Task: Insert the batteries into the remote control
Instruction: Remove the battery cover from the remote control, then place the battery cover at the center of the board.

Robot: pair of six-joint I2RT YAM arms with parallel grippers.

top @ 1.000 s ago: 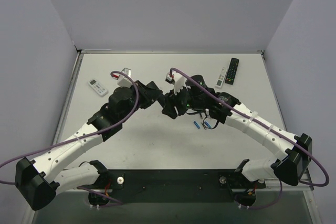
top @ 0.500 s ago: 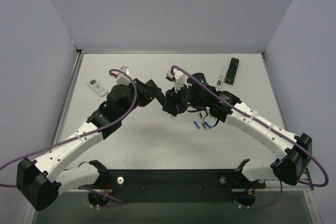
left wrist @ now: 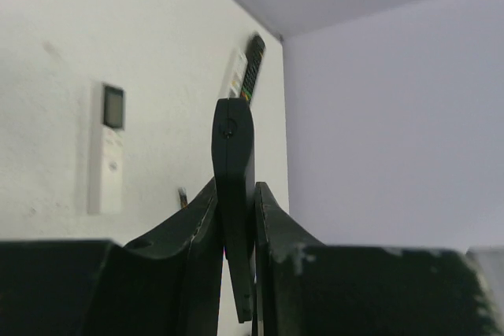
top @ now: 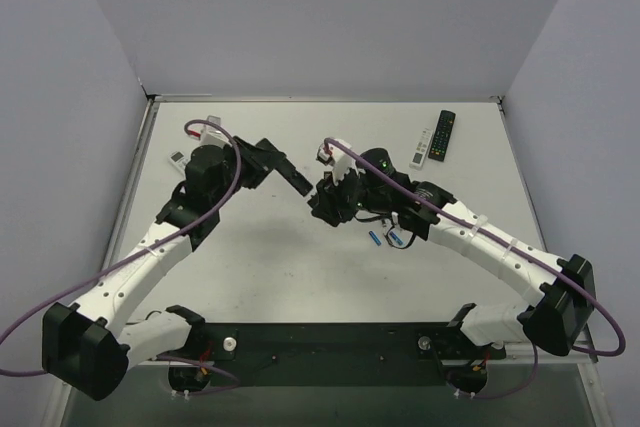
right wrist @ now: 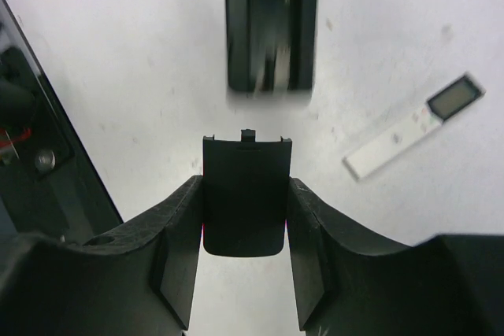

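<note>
My left gripper [top: 272, 161] is shut on a black remote control [top: 292, 177] and holds it above the table; in the left wrist view the remote control [left wrist: 234, 155] stands edge-on between the jaws of the left gripper [left wrist: 235, 194]. My right gripper [top: 323, 199] is shut on a black battery cover [right wrist: 244, 194], held flat between the pads of the right gripper [right wrist: 244, 186]. The remote control's end [right wrist: 272, 25] hangs blurred just beyond the cover. Two small blue batteries [top: 384, 238] lie on the table beside the right arm.
A white remote [top: 423, 146] and a black remote [top: 443, 134] lie side by side at the back right. Another white remote with a small display [top: 177, 158] lies at the left, partly hidden by the left arm. Grey walls enclose the table.
The left arm has pulled back and to the left with the remote control, away from the right gripper. The battery cover stays in the right gripper, whose jaws have narrowed a little.
</note>
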